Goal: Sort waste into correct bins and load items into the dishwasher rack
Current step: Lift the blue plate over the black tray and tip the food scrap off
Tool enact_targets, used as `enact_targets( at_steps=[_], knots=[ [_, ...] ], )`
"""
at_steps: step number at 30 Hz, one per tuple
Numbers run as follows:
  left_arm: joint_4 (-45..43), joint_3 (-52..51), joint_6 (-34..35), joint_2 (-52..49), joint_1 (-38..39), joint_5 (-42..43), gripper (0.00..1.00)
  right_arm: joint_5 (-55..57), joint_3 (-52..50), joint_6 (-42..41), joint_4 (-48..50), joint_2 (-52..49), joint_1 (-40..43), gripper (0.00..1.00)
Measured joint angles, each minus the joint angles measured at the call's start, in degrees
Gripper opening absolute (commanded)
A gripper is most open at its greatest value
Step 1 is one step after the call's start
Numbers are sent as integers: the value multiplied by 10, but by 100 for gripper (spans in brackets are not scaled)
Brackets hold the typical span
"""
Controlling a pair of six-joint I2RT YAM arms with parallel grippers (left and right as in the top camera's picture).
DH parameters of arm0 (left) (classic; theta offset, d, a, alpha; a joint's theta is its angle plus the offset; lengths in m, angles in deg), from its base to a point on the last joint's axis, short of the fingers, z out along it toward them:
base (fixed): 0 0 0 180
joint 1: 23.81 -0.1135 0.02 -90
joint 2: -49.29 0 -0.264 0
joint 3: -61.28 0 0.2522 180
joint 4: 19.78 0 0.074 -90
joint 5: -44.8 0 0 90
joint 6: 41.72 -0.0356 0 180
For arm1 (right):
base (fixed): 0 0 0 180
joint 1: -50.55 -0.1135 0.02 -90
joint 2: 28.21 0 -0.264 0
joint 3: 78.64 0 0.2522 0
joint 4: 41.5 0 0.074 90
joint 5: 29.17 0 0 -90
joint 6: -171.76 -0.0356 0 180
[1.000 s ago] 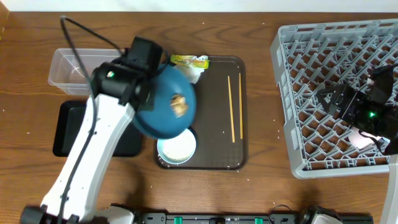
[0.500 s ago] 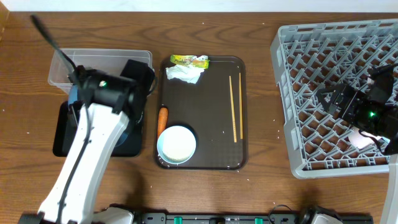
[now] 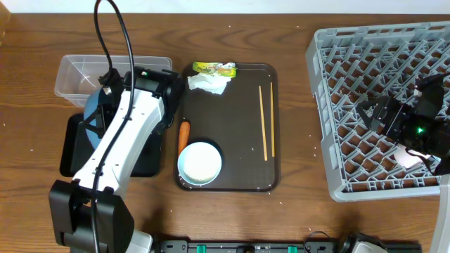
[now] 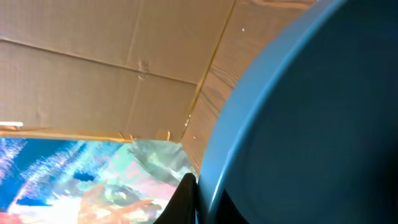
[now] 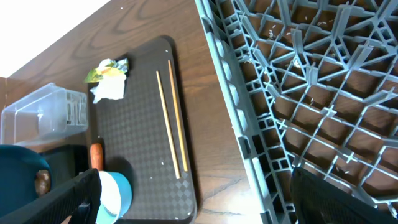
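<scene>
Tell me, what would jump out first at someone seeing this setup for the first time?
The big grey dishwasher rack fills the right side of the overhead view. On the left, a white robot arm holds a dark-blue plate steeply tilted over the black tray, beside the clear tub. Between them lies a dark-brown serving tray with chopsticks, a carrot piece and a white bowl.

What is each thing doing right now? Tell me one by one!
blue plate: tilted steeply, held up off the table
left gripper: shut on the blue plate's rim
right gripper: open, above the rack
bowl: upright on the brown tray
carrot: lying beside the bowl
napkin: crumpled
chopsticks: lying flat, side by side
</scene>
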Motion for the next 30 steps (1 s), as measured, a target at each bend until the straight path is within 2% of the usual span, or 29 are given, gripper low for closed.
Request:
enact_targets(
  at_steps=[17, 22, 30],
  knots=[
    [0, 0, -51, 0, -19, -14, 6, 0, 0, 3, 0, 0, 0, 91],
    [0, 0, -69, 0, -18, 26, 6, 4, 0, 3, 0, 0, 0, 91],
    [0, 0, -80, 0, -16, 19, 6, 14, 0, 3, -9, 0, 0, 91]
  ],
)
